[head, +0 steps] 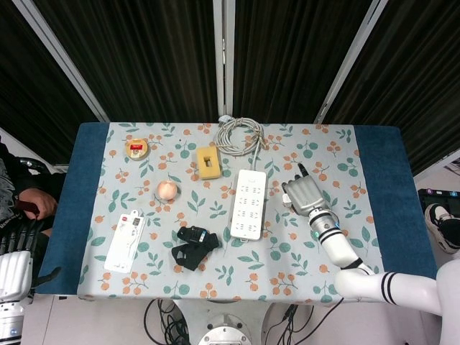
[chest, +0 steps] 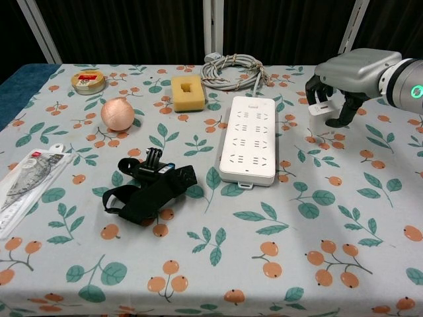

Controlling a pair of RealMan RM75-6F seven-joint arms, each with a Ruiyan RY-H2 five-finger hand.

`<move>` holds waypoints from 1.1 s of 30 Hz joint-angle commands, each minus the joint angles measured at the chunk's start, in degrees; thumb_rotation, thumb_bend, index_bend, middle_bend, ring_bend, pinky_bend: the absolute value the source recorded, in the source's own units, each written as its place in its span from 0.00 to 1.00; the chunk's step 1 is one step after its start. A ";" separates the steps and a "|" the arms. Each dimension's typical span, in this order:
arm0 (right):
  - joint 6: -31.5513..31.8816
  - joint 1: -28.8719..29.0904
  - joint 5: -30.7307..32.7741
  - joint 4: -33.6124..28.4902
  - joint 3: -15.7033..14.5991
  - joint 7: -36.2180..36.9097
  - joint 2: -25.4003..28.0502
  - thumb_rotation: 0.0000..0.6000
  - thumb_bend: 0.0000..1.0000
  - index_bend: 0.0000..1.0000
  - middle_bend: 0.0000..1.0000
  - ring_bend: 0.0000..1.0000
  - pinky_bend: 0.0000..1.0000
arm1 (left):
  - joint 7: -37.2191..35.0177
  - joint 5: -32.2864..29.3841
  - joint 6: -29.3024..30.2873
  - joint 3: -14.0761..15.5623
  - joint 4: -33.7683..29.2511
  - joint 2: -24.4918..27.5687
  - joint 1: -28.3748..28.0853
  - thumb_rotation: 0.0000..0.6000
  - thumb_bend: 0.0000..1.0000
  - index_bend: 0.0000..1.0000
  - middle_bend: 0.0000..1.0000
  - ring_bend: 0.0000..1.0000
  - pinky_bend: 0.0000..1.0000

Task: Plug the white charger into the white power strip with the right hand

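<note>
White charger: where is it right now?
In the chest view the white charger is held in the right hand, lifted off the table, to the right of the white power strip and not yet over its sockets.

Even, bright light falls from above on the counter (head: pixel 338 237), and both views are sharp with no motion blur. Shadows are soft and short: a faint one hugs the white power strip (chest: pixel 248 139) along its near edge, another lies under the black strap mount (chest: pixel 151 188). The dark curtains (head: pixel 151 57) behind stay almost black. The right hand (chest: pixel 344 76) carries a mild sheen on its grey shell.
</note>
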 commanded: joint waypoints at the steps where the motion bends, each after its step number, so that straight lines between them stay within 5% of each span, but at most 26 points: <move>1: 3.63 -3.18 -3.00 -5.08 3.16 7.22 2.57 1.00 0.45 0.73 0.65 0.33 0.00 | 0.19 0.31 0.08 -0.05 -0.21 0.12 -0.15 1.00 0.00 0.09 0.03 0.00 0.00; 7: 6.07 -3.54 0.15 -8.21 6.83 9.82 -0.39 1.00 0.46 0.74 0.66 0.35 0.00 | 0.64 1.32 0.55 -0.04 -0.82 0.52 -0.38 1.00 0.00 0.09 0.03 0.00 0.00; 13: 10.05 -1.20 4.92 -8.66 9.10 4.21 -6.00 1.00 0.47 0.75 0.66 0.36 0.00 | 0.40 1.80 1.17 0.13 -0.99 0.83 -0.10 1.00 0.00 0.09 0.03 0.00 0.00; 33: 13.32 2.51 9.97 -0.64 11.92 -2.87 -16.92 1.00 0.51 0.76 0.67 0.36 0.00 | -2.09 2.14 1.06 0.07 1.32 0.14 -0.16 1.00 0.00 0.09 0.03 0.00 0.00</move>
